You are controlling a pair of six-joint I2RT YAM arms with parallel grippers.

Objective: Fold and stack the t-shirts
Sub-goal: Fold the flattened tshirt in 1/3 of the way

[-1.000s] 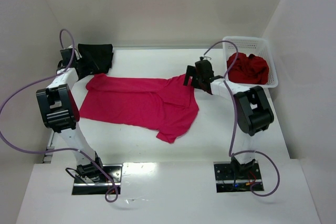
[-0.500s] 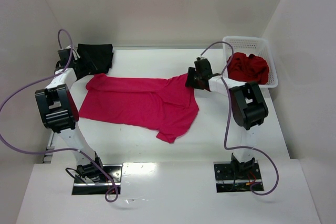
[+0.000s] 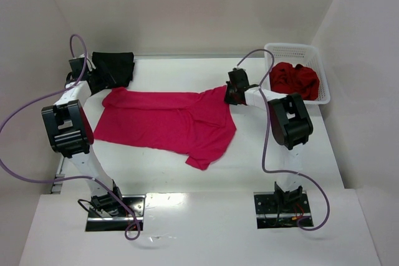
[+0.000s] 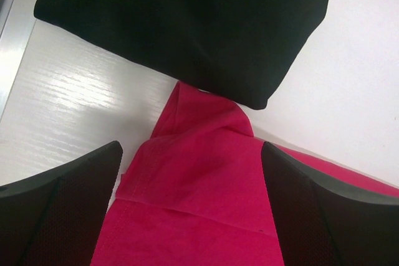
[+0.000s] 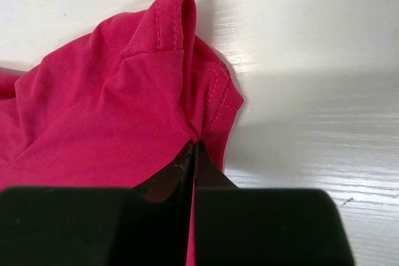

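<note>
A bright crimson-pink t-shirt [image 3: 168,119] lies spread flat across the middle of the table. My right gripper [image 3: 228,96] is at its far right corner, shut on a pinched fold of the pink cloth [image 5: 124,104] right at the fingertips [image 5: 194,147]. My left gripper [image 3: 101,85] hovers open over the shirt's far left corner [image 4: 199,197], with one finger [image 4: 62,204] on each side of it and nothing held. A folded black t-shirt [image 4: 187,23] lies just beyond that corner, at the back left [image 3: 114,66]. A darker red t-shirt [image 3: 294,80] lies crumpled in the basket.
The white plastic lattice basket [image 3: 292,48] stands at the back right against the side wall. White walls close the table on three sides. Purple cables loop from both arms. The arm bases [image 3: 115,207] are at the near edge.
My right gripper has gone from open to shut, pinching the pink shirt's far right corner, and its arm has shifted slightly left. The left arm has stayed still.
</note>
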